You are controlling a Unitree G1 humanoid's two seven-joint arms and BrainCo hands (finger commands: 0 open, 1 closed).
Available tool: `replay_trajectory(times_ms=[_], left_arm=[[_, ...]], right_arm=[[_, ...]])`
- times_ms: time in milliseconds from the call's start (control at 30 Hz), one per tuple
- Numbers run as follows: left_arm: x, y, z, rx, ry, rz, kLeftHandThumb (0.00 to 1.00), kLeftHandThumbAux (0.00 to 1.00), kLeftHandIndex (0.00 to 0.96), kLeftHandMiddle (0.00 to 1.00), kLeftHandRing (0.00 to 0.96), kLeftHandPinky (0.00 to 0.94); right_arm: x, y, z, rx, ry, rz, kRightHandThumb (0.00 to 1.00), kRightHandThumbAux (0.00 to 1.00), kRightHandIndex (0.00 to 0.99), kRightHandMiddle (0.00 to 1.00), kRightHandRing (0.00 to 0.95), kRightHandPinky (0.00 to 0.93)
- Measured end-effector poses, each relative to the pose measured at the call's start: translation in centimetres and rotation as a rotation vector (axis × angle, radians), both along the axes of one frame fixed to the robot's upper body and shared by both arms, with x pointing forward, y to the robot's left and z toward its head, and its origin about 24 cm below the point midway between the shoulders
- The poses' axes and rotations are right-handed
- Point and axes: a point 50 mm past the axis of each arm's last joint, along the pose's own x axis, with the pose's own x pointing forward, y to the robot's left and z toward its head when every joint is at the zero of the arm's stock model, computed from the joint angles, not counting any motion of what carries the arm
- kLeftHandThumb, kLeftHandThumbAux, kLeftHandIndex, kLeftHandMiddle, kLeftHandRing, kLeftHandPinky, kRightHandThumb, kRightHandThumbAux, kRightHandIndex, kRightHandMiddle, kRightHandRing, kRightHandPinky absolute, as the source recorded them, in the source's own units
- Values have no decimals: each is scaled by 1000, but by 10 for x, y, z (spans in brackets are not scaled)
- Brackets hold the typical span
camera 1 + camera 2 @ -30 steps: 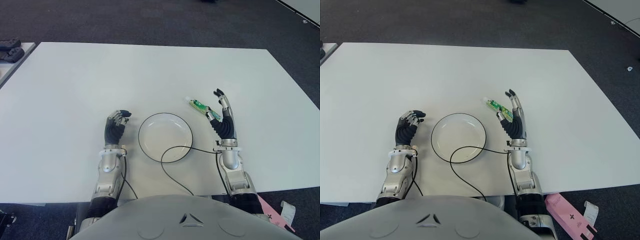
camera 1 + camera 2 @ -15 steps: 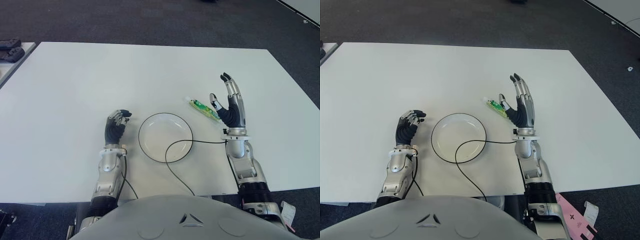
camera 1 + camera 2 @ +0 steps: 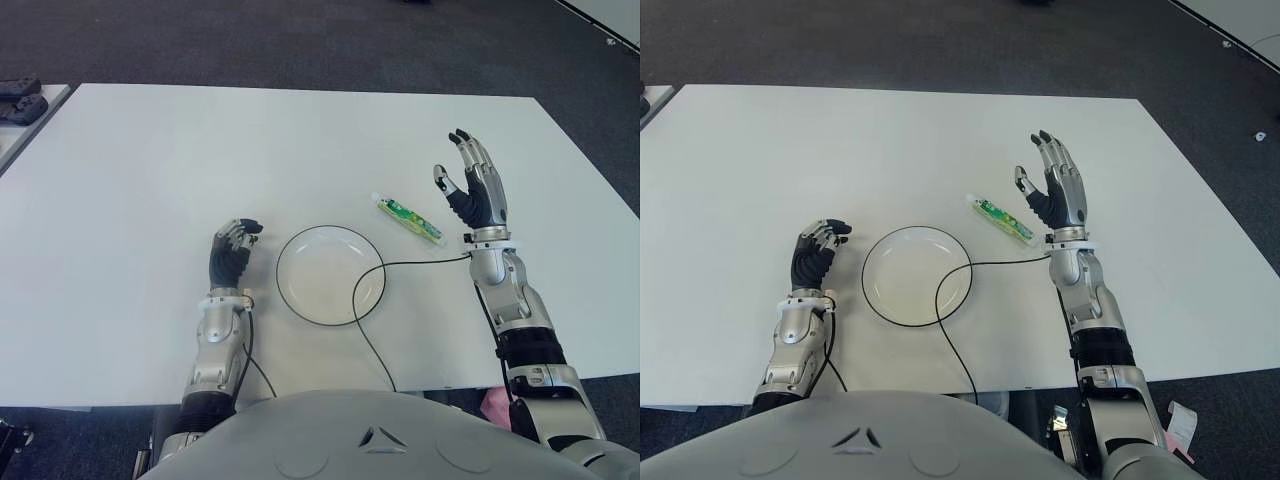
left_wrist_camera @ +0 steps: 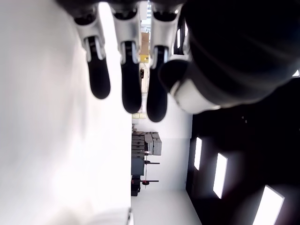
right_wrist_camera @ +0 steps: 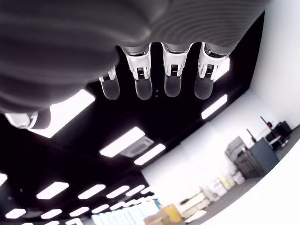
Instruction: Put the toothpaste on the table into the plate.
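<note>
Small green-and-white toothpaste tube (image 3: 407, 218) lies flat on the white tabletop (image 3: 200, 150), right of centre, angled diagonally, white cap end pointing toward the far-left corner. Not in the plate, not held.

Round white plate with a thin dark rim (image 3: 286, 290) sits toward the near edge, roughly mid-width. Tube is just beside it on the far-right side, apart from the rim. Plate holds nothing.

Right hand (image 3: 476, 190) is raised over the right part of the tabletop, just right of the tube and not touching it. Fingers (image 3: 466, 150) extended and spread, pointing toward the far edge, thumb out toward the tube; they hold nothing. Right wrist view agrees: fingers (image 5: 172, 77) straight and apart, with the room and ceiling lights beyond them.

Left hand (image 3: 231, 256) shows just left of the plate, toward the near edge. Fingers (image 4: 129, 89) half-curled, grasping nothing.

Thin black cable (image 3: 372, 300) runs from the right wrist across the plate's right part and off the near edge. Dark carpet floor (image 3: 300, 40) beyond the far edge.
</note>
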Motion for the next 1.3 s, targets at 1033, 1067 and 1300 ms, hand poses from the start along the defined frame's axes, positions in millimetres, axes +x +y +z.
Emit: replay_trajectory(times_ms=[1033,1067,1300], left_arm=[[-2,0,1,5,-6,8,704,726,422,440,371,350],[-2,0,1,6,-6,11,704,726,422,440,370,350],[-3,0,1,5,-3,16,706,725,422,441,371,351]], right_arm=[[38,15,-21,-329,443,48,591,127,0,0,0,0],[38,15,-23,-339,455,48,591,126,0,0,0,0],[39,17,-30,-390,523,57,580,123,0,0,0,0]])
